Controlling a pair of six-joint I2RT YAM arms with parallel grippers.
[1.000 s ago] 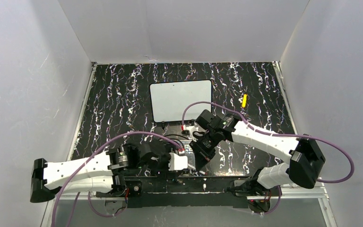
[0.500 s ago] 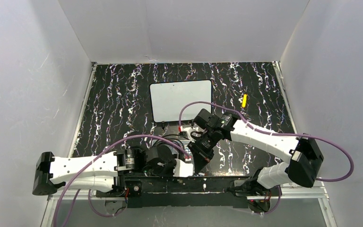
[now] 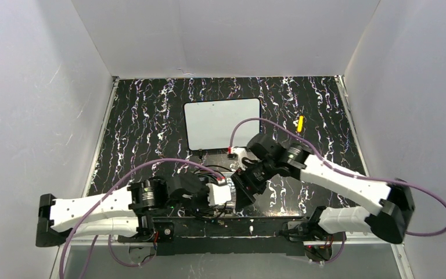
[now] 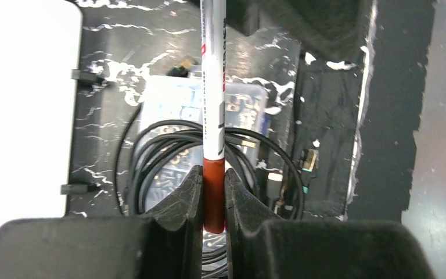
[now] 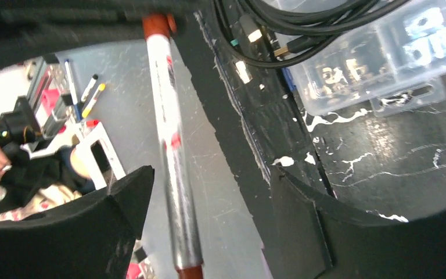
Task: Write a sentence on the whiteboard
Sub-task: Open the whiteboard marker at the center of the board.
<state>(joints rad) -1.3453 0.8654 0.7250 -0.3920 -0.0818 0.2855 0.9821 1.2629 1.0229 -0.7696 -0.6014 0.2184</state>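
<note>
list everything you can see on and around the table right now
small rectangular white board with thin black rim: one, white, far middle, no writing visible
white-barrelled marker with red ends: one, white and red, pinched by the left fingers, passing between the right fingers
clear plastic box: one, transparent, near the board's feet
coiled black cable: one, black, lying over the box
small yellow object: one, yellow, right of the board
black marbled table: one, black with white veins, under everything
left fingers: two, black, shut on the marker
right fingers: two, black, open either side of the marker
</note>
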